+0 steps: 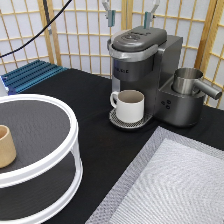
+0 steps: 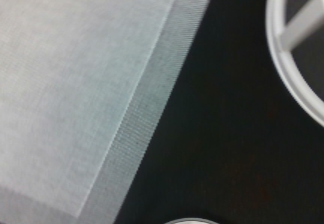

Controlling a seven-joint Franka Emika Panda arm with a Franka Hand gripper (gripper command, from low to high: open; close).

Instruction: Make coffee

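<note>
The gripper [image 1: 130, 17] hangs partly open and empty above the closed gray coffee machine [image 1: 145, 70], where a cream mug [image 1: 130, 105] sits on the drip tray.

**Around the table: what stands there**

A dark grey coffee machine [image 1: 145, 65] stands toward the exterior view's top right, its lid closed. A cream-white mug [image 1: 130, 105] with its handle to the exterior view's left sits on the machine's round drip tray [image 1: 119, 120]. Just beside the machine on the exterior view's right is a metal jug [image 1: 189, 81] with a long handle. A grey woven mat [image 1: 170, 185] fills the bottom right; the wrist view shows its edge [image 2: 76, 100] against the black table [image 2: 219, 135]. At the left is a round white two-tier stand [image 1: 45, 150] with a tan wooden cup [image 1: 6, 146] on its upper shelf. A blue ridged rack [image 1: 30, 75] lies before a paper screen [image 1: 75, 30].
</note>
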